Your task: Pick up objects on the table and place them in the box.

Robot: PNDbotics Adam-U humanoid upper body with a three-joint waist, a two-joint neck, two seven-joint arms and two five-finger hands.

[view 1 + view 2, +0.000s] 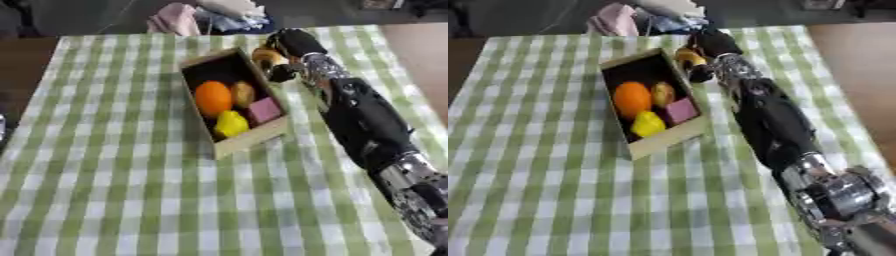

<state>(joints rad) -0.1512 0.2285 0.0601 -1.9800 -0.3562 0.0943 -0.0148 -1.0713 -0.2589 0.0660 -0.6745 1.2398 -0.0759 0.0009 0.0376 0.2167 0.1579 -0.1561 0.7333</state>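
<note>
Box (229, 144) sits open mid-desk (114, 190) on the green check cloth; in the left eye view we see in it an orange (213, 98), a brown fruit (242, 93), a pink block (265, 110) and a yellow piece (231, 123). In the right eye view our right robot hand (710, 44) curls round a yellowish thing (689, 56) beside the box's far corner.

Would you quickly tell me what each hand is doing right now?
Right hand: shut on a yellowish object, beside the box.
Left hand: not in view.
</note>
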